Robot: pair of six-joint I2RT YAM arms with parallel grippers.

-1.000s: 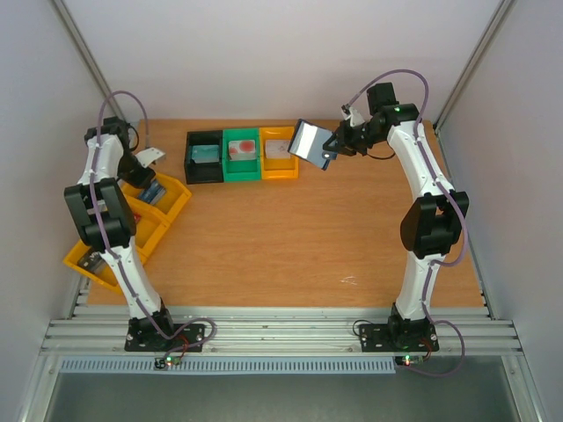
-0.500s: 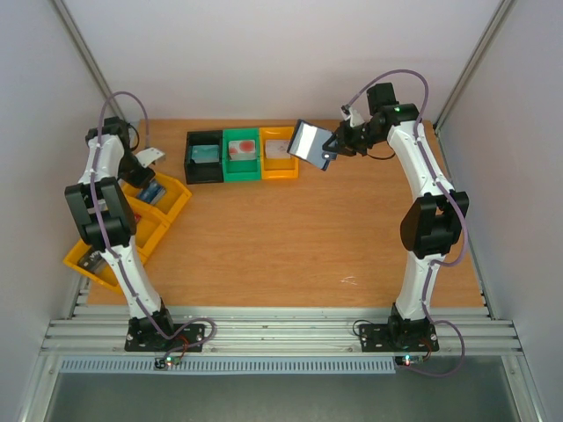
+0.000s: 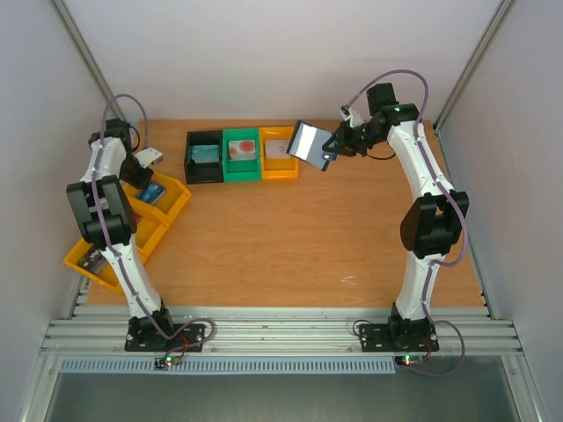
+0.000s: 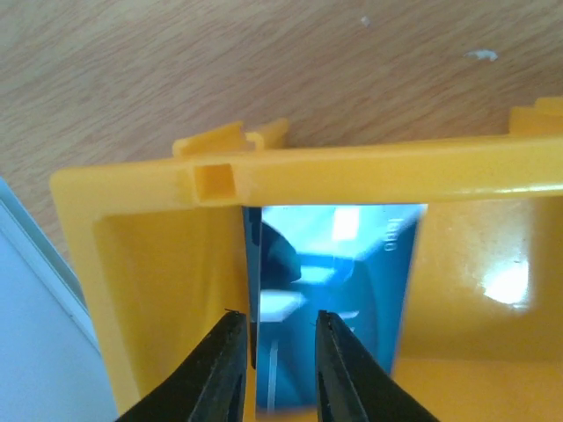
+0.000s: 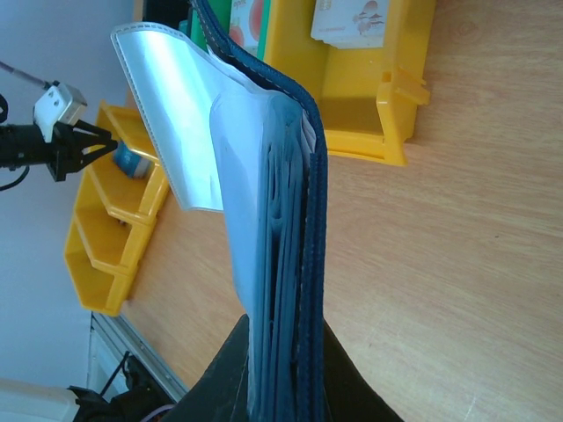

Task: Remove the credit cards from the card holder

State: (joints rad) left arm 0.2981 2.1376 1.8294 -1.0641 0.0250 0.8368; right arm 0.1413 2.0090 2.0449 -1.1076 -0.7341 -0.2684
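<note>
Since a second ago my left pincer [image 4: 280, 321] has parted; it hangs released over the blue card [image 4: 361, 264], which lies in the yellow bin [image 4: 352, 171]. Well right of that bin, my right pincer [image 5: 283, 332] clenches the holder [image 5: 310, 185] aloft. It looks thick, so I judge more remain inside.

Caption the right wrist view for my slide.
Jaws shut on the blue card holder, its shiny pocket pages fanned above the wooden table, yellow bin behind.
</note>
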